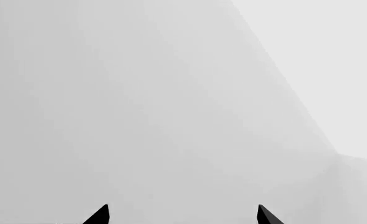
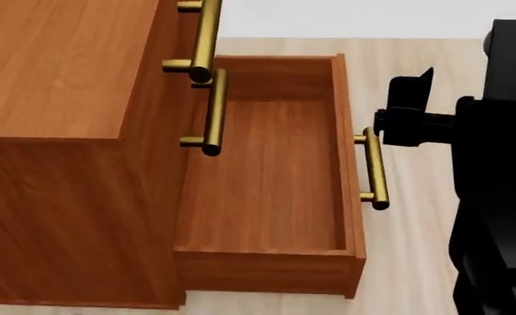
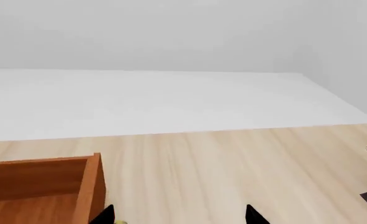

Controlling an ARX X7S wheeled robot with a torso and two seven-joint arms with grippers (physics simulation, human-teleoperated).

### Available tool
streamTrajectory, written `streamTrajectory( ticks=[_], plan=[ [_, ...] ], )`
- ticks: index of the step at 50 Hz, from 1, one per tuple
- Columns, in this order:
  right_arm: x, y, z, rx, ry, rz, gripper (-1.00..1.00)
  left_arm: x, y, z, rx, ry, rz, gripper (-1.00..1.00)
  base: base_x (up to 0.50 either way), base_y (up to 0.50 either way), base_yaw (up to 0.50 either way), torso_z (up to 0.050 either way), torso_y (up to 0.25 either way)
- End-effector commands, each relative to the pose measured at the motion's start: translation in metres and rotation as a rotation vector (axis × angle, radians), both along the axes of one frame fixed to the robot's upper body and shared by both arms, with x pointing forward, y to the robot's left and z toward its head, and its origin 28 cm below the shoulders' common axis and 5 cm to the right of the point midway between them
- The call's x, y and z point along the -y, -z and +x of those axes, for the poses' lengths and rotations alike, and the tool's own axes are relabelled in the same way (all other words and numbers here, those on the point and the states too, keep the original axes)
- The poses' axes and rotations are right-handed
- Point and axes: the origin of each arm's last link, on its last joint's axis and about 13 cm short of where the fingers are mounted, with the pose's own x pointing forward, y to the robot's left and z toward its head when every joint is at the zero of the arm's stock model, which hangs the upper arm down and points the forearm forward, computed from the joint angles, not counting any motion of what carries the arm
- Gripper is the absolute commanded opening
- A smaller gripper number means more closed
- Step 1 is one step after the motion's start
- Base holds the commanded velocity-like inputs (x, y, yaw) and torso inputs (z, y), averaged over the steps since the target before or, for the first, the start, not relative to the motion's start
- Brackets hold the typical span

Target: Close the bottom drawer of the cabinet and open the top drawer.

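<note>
In the head view the reddish-brown cabinet (image 2: 65, 72) fills the left. The top drawer is shut, with its brass handle (image 2: 207, 29) at the top edge. The bottom drawer (image 2: 267, 170) is pulled far out and empty, its brass handle (image 2: 374, 167) facing right. My right gripper (image 2: 406, 117) hovers just beside the far end of that handle. In the right wrist view it (image 3: 180, 215) stands open, with the drawer's corner (image 3: 86, 186) next to one fingertip. My left gripper (image 1: 182, 215) is open and faces only a grey wall.
The middle drawer's handle (image 2: 212, 111) sits shut above the open drawer. Pale wood floor (image 2: 415, 262) runs between the drawer front and the robot's black body (image 2: 503, 197). A white wall (image 3: 170, 37) stands beyond the floor.
</note>
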Motion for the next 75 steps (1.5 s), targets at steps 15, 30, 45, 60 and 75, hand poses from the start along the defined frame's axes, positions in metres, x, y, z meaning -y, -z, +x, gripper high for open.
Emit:
streamTrajectory(
  ticks=[15,30,45,60,75],
  plan=[
    [0.007,0.002,0.014,-0.041,0.040,-0.027,1.00,0.001,0.001,-0.001,0.017,0.012,0.007,1.00,0.00,0.00,0.00,0.000,-0.170],
    [0.023,0.030,0.066,-0.146,0.157,-0.151,1.00,0.003,0.001,-0.001,0.032,0.024,0.007,1.00,0.00,0.00,0.00,0.000,0.000],
    [0.026,0.056,0.107,-0.217,0.207,-0.265,1.00,0.003,-0.001,0.001,0.026,0.029,0.007,1.00,0.00,0.00,0.00,0.000,0.000],
    [0.027,0.066,0.117,-0.282,0.308,-0.332,1.00,0.004,-0.002,0.005,0.021,0.034,0.011,1.00,0.00,0.00,0.00,0.000,0.000],
    [0.017,0.073,0.116,-0.356,0.257,-0.307,1.00,0.004,-0.003,0.005,0.021,0.033,0.014,1.00,0.00,0.00,0.00,0.000,0.000]
  ],
)
